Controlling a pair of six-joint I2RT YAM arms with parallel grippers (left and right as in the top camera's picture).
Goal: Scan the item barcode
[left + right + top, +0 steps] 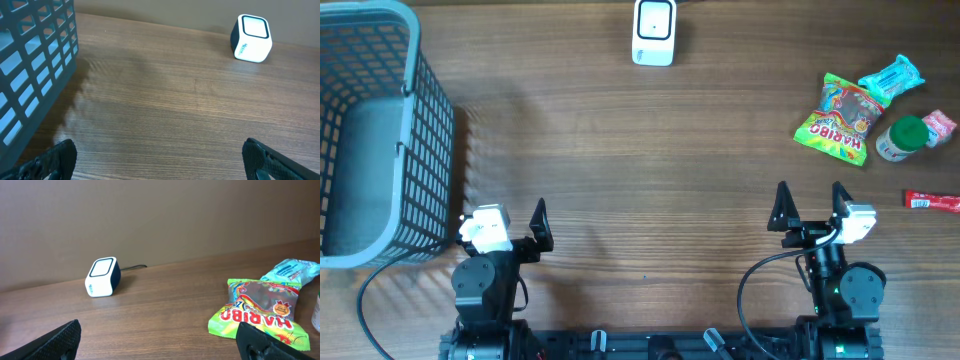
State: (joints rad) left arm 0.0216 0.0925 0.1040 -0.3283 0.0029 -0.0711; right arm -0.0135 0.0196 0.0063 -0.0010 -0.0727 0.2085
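The white barcode scanner point(654, 32) stands at the table's far edge, also in the left wrist view as the scanner point(251, 38) and in the right wrist view as the scanner point(103, 276). The items lie at the far right: a green Haribo bag point(840, 120) point(260, 311), a blue packet point(892, 77) point(292, 270), a green-lidded bottle point(902, 138) and a red sachet point(932, 202). My left gripper point(510, 225) point(159, 155) and right gripper point(810, 205) point(160, 335) hover near the front edge, both open and empty. The Haribo bag lies ahead and right of the right gripper.
A grey-blue plastic basket point(430, 100) point(50, 60) fills the left side, just beyond and left of my left gripper. A small red-and-white packet point(940, 125) lies beside the bottle. Bare wooden tabletop point(640, 170) stretches between the grippers and the scanner.
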